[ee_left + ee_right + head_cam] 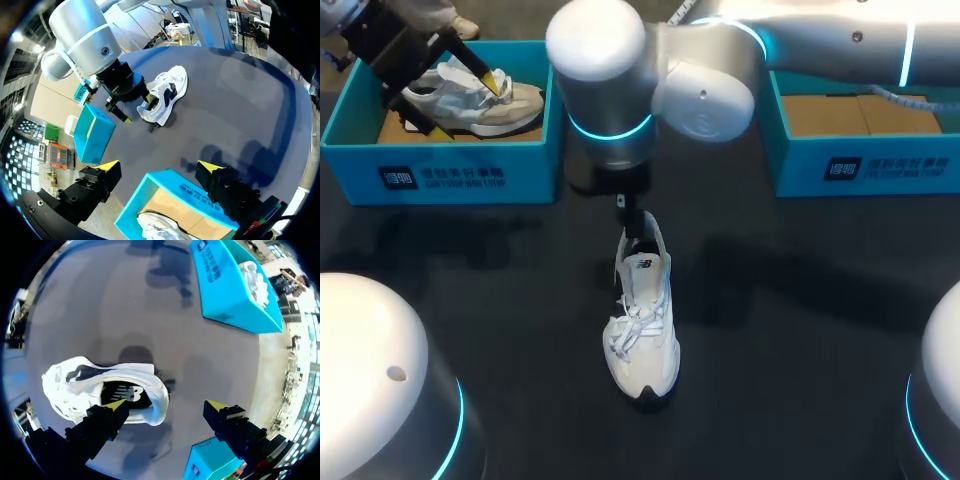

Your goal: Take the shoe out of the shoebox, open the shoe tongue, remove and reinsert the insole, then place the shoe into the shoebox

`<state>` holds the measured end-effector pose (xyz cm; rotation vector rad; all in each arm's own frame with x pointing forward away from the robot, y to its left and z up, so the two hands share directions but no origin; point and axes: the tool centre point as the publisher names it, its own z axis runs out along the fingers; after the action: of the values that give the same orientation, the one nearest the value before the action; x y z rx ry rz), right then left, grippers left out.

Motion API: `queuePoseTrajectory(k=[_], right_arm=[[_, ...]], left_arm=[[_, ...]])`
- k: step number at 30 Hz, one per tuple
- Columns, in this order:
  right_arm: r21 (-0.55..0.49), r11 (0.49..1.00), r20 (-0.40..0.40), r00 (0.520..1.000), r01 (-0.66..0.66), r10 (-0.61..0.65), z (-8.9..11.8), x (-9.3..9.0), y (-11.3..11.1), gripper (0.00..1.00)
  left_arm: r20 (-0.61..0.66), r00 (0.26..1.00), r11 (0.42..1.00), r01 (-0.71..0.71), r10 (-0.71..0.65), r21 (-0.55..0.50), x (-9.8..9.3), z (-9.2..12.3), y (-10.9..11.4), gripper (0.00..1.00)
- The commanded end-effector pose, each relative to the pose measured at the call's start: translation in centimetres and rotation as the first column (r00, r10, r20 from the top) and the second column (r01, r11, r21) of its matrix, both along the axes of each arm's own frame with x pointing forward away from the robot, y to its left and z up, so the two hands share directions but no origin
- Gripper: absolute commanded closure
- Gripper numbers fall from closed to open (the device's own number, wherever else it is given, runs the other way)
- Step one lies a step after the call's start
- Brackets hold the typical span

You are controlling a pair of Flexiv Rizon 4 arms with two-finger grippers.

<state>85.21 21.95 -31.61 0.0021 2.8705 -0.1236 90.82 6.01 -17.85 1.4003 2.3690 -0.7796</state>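
A white shoe (645,335) lies on the dark table, toe toward the front edge; it also shows as the white shoe (167,92) and the white shoe (80,385) in the wrist views. My right gripper (166,405) hangs open over its heel, with one fingertip (116,406) at the heel collar and the other beside the shoe. My left gripper (460,102) stands open above the left blue shoebox (440,170). A second white and grey shoe (480,100) lies in that box, below the fingers (107,167).
An open blue shoebox (865,165) with a bare cardboard floor stands at the back right. My right arm (720,70) reaches across the back of the table to the middle. Bare dark tabletop lies on both sides of the shoe.
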Motion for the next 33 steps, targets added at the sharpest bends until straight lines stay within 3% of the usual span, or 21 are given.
queuePoseTrajectory(k=[1, 15, 33], right_arm=[[0.004, 1.000, -0.010, 1.000, -0.022, 0.022, -1.4, 0.2, -0.7, 0.00], [-0.011, 0.999, -0.076, 0.996, -0.042, 0.041, -4.4, 1.0, -0.3, 0.00], [-0.015, 0.999, -0.125, 0.991, -0.045, 0.042, -6.1, 1.1, -0.6, 0.00]], left_arm=[[-0.001, 1.000, 1.000, 0.000, 0.000, 0.004, 0.0, 0.1, 0.0, 0.00], [-0.001, 1.000, 1.000, 0.000, 0.000, 0.004, 0.0, 0.1, 0.0, 0.00], [-0.001, 1.000, 1.000, 0.000, 0.000, 0.004, 0.0, 0.1, 0.0, 0.00]])
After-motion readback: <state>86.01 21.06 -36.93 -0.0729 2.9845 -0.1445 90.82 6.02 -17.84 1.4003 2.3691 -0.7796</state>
